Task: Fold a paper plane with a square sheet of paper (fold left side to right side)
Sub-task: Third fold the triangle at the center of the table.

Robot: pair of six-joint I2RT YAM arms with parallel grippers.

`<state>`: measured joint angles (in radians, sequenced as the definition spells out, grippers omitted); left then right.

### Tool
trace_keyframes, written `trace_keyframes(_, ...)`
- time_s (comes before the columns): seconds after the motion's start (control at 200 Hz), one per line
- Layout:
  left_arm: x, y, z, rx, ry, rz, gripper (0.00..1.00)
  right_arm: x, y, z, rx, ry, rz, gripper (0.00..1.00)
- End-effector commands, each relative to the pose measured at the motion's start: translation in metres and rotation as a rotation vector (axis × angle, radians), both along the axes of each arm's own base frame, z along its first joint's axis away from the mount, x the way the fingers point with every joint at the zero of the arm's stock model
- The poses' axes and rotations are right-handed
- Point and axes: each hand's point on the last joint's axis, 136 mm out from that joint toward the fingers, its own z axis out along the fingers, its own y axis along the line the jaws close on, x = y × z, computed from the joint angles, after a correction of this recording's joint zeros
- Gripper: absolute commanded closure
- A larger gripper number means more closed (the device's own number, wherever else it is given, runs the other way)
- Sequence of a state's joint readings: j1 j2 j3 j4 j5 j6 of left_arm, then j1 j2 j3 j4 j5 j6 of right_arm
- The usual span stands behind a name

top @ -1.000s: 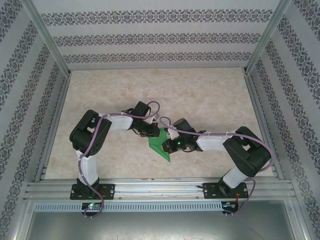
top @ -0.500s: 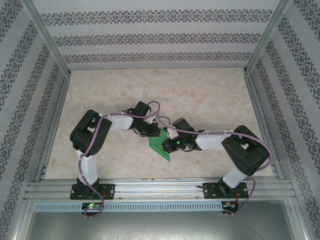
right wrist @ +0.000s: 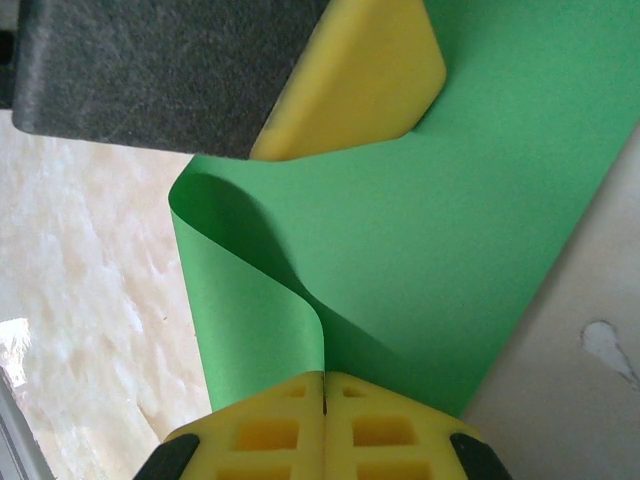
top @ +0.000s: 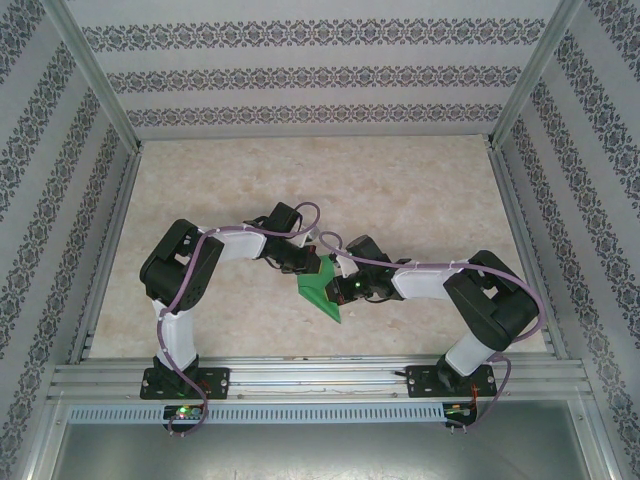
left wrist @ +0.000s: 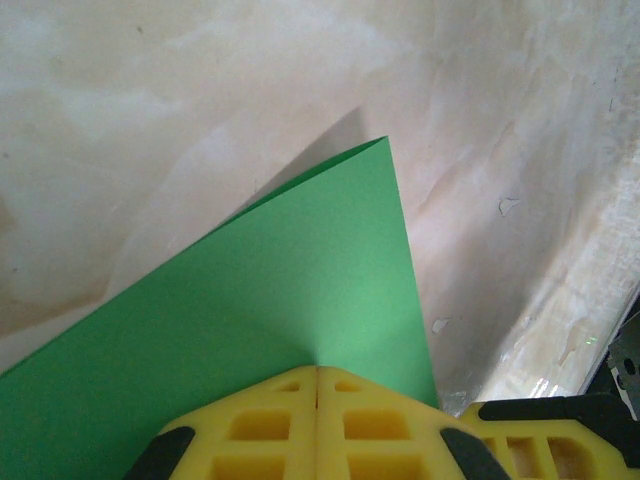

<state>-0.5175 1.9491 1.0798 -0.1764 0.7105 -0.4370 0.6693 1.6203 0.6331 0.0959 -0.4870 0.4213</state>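
While the arms' bases stand at the near edge of the table (top: 420, 190), the square sheet of paper (top: 324, 296) is seen a little beyond them, near the middle of the table's width, with one pointed corner turned toward that near edge. Just past the corner, the sheet is gripped from the right by the right gripper (right wrist: 325, 385), whose yellow fingers are pressed together with the green paper pinched in the seam between them. In the right wrist view the paper is seen curling up into that seam, so that a rounded bend is formed on its left part, while the rest is spread toward the upper right. Slightly farther on, the sheet is clamped likewise by the left gripper (left wrist: 317, 380), its jaws closed on the paper. In the left wrist view the green surface is seen running out from the fingers to a sharp corner raised off the marbled tabletop, with a shadow cast beneath it. One yellow finger of the left gripper is seen touching the paper at the top of the right wrist view. Beyond both grippers, the table is bounded by patterned walls (top: 300, 75).
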Motion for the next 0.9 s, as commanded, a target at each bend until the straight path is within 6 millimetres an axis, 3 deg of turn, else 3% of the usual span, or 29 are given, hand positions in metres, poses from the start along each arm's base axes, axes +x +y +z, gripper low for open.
trace_keyframes(0.0,-0.016,0.008,-0.025,0.085,0.059,-0.013,0.94,0.007,0.000,0.005,0.000,-0.018,-0.007,1.00)
trace_keyframes(0.595,-0.015,0.008,-0.024,0.082,0.054,-0.010,0.94,0.007,0.005,-0.003,-0.007,0.004,0.005,1.00)
trace_keyframes(0.894,-0.015,0.008,-0.025,0.085,0.053,-0.006,0.93,-0.004,0.008,-0.005,-0.004,0.026,0.028,1.00)
